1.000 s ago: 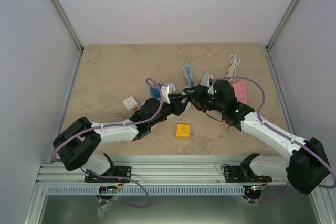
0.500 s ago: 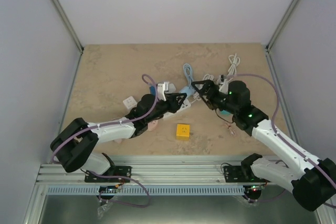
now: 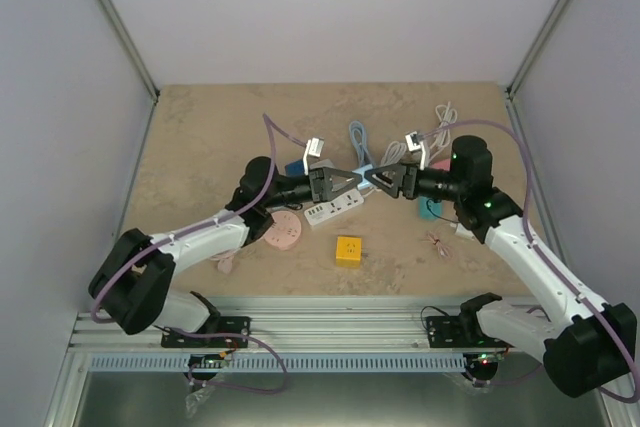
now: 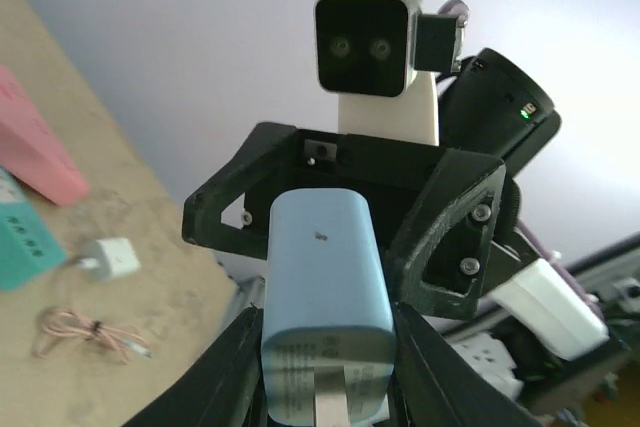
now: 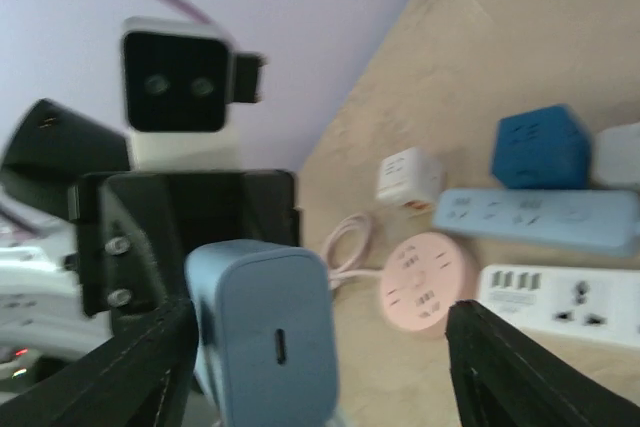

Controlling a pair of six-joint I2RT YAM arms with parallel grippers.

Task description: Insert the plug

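A light blue charger plug [image 3: 362,179] hangs in the air between the two grippers, which face each other. My left gripper [image 3: 345,184] is shut on the plug [image 4: 325,287], whose metal prongs point toward the left wrist camera. My right gripper [image 3: 386,179] is open, its fingers spread wide on either side of the plug's far end [image 5: 268,332], where a small port shows. A white power strip [image 3: 333,210] lies on the table just below the grippers and also shows in the right wrist view [image 5: 560,302].
A pink round power strip [image 3: 283,232], a yellow cube [image 3: 348,249] and a blue cube [image 3: 295,169] lie nearby. A light blue strip [image 5: 535,217] and a white cube adapter [image 5: 408,177] lie behind. A pink box [image 4: 35,142], a teal strip [image 4: 25,242] and cables [image 3: 443,117] lie right.
Both grippers have risen from the cluster of strips and turned to face each other, the blue plug now held up between them. The white power strip has come into view.
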